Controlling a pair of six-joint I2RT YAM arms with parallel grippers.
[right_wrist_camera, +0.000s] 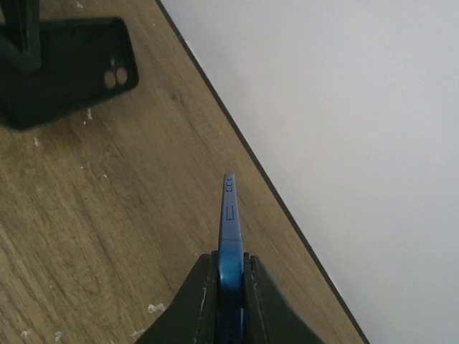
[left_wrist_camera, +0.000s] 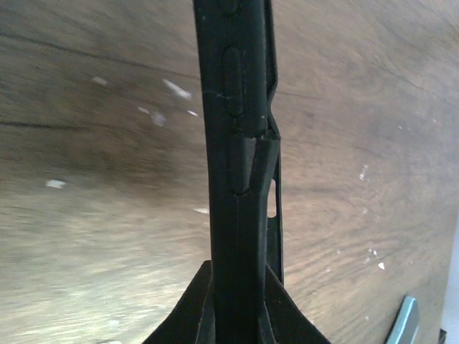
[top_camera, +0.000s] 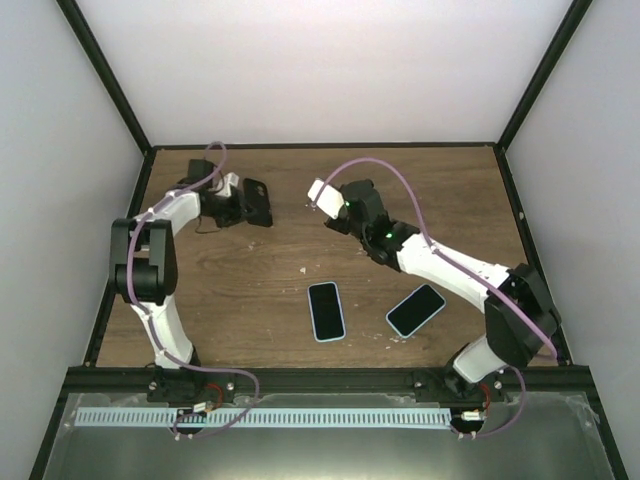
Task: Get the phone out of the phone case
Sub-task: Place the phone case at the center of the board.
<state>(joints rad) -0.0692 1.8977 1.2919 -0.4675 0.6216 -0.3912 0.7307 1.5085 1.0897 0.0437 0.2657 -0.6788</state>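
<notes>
1. The blue-edged phone (right_wrist_camera: 229, 215) stands edge-on, clamped tight in the right pincer (right_wrist_camera: 229, 264), and is held above the counter (top_camera: 250, 290) near the middle of its far edge.
2. The black phone case (left_wrist_camera: 233, 107) is pinched edge-on between the closed fingers of the left pincer (left_wrist_camera: 238, 271). It is held over the far-left part of the counter, apart from the phone, and two round camera spots show on its back in the right wrist view.
3. Whether the case is empty cannot be told.
4. A dark-screened handset (top_camera: 326, 311) lies flat toward the middle of the counter's near edge. A second handset (top_camera: 415, 310) lies angled just to its right.
</notes>
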